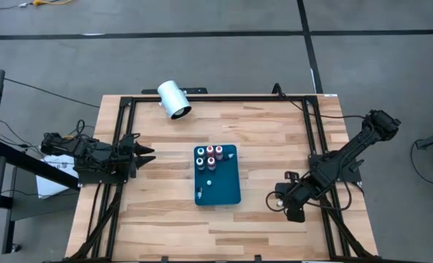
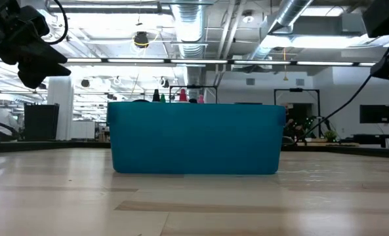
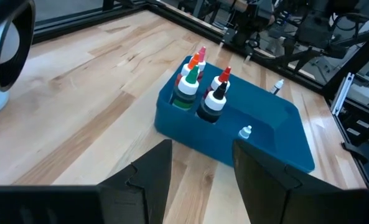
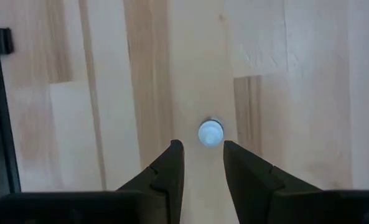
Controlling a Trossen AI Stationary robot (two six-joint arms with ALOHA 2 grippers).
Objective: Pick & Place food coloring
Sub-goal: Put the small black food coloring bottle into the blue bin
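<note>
The right gripper point(image 4: 198, 163) points down at the wooden table point(image 1: 274, 131), its fingers parted and gripping nothing, with a small white-capped bottle point(image 4: 210, 133) standing on the boards just ahead of the fingertips. Off to its side sits the blue tray point(image 1: 227, 188), where the other food coloring bottles point(image 1: 209, 155) stand clustered at one end, red and green tops showing. Beyond the tray the left gripper point(image 1: 147, 155) hovers at the far table edge, fingers apart and empty, aimed at the tray. A white cylinder point(image 1: 174, 99) lies near that arm.
</note>
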